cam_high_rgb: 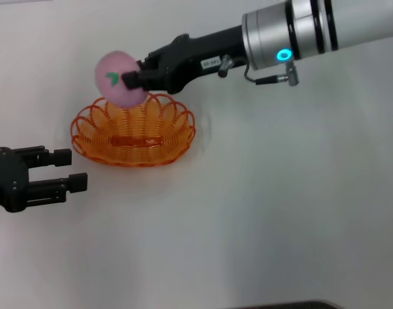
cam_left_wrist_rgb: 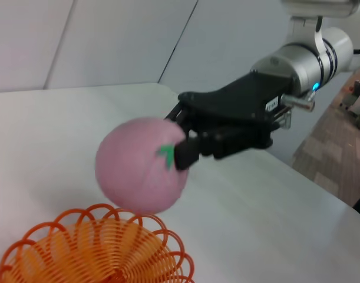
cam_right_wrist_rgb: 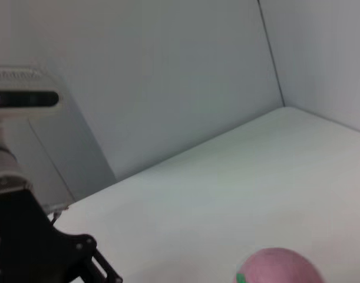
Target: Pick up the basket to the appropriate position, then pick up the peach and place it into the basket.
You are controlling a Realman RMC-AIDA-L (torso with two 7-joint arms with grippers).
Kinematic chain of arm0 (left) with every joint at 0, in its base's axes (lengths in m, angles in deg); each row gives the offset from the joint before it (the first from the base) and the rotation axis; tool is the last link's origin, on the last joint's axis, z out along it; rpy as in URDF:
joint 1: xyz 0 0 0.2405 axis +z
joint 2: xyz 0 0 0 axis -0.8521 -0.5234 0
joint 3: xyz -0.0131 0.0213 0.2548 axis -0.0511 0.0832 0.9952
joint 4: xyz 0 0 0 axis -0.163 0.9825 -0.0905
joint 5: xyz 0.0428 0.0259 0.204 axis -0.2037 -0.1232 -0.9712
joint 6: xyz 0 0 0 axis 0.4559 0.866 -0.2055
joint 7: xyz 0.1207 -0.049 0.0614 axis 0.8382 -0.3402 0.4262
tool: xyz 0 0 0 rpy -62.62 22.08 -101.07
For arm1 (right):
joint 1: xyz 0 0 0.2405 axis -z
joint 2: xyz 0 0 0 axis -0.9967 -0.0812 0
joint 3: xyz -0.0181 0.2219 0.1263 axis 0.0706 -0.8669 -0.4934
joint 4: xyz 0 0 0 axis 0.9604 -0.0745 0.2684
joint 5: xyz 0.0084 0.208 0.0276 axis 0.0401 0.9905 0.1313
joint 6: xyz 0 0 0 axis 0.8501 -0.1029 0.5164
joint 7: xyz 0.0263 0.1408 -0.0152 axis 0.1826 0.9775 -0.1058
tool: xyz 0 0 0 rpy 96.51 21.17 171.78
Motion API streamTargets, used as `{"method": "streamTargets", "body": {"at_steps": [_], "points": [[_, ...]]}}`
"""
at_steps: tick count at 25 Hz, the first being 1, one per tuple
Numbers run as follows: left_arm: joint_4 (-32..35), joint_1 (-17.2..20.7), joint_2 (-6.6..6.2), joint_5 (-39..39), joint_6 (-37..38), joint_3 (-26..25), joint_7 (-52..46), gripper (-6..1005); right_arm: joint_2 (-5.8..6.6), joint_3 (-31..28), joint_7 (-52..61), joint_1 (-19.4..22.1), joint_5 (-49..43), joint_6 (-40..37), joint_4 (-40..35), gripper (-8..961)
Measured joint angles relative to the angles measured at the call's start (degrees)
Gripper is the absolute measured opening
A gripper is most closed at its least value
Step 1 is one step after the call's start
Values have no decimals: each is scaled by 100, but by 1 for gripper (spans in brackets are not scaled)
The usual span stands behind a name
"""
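**Peach held over the far edge of the basket**

I'm looking down on the white table (cam_high_rgb: 280, 212), the biggest thing in my head view. My right arm (cam_high_rgb: 312, 32) reaches in from the far right, stretching leftward across the table's far side.

Next in size, the basket (cam_high_rgb: 133, 132): it sits flat on the table, left of centre, orange wire loops fanned out around its rim. I can see its rim up close in the left wrist view too.

My left gripper (cam_high_rgb: 71, 168) is at the near left, just beside the basket but not touching it. Its fingers stand apart, nothing between them.

The right gripper (cam_high_rgb: 128, 78) is clamped on the peach (cam_high_rgb: 116, 76), fingers pressing its right side beside the green leaf mark. The peach hangs in the air, above the basket's far rim and clear of the wire; the left wrist view shows the fruit's underside in front of the top loops. In the right wrist view only the peach's pink top shows at the frame's edge.
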Motion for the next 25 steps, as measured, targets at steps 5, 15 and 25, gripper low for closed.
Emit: {"method": "streamTargets", "body": {"at_steps": [5,15,25], "points": [[-63,-29,-5,-3,-12,21,-2,703,1,253,-94,46,297,148,27,155],[-67,-4,0,-6,-45,68,-3,703,39,255,-106,229,371,44,-168,650],[-54,21,3,14,-153,28,-9,703,219,-244,207,1970,320,-1363,-2403,933]]}}
